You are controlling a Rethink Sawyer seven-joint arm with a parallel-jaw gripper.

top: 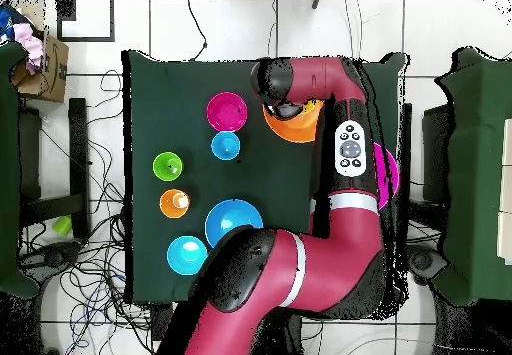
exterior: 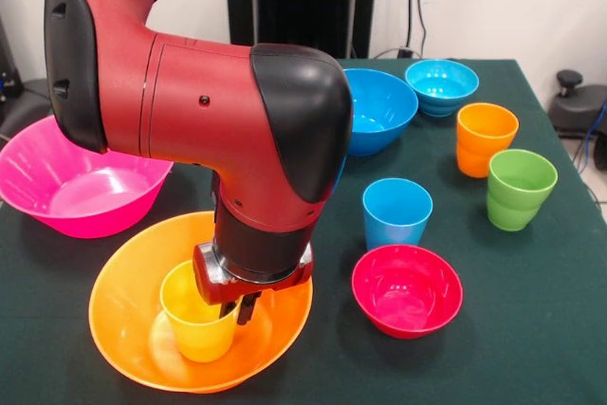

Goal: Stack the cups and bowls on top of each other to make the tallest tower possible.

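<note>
**Pincer at the yellow cup inside the large orange bowl**

Your table [exterior: 531,329] carries every piece, none stacked beyond one pair. The arm [exterior: 190,101] comes down over the large orange bowl [exterior: 123,329], which stands upright at the near edge. The large pink bowl [exterior: 57,187] sits just behind it, upright and apart. The medium blue bowl [exterior: 379,106] and the small cyan bowl [exterior: 442,85] stand near the far edge. The small red bowl [exterior: 408,289] sits in front of the light-blue cup [exterior: 396,212]. The orange cup [exterior: 486,138] and green cup [exterior: 519,187] stand side by side. The yellow cup [exterior: 194,315] stands upright in the orange bowl, with your pincer [exterior: 239,308] at its rim; whether it grips, you cannot tell.
</note>
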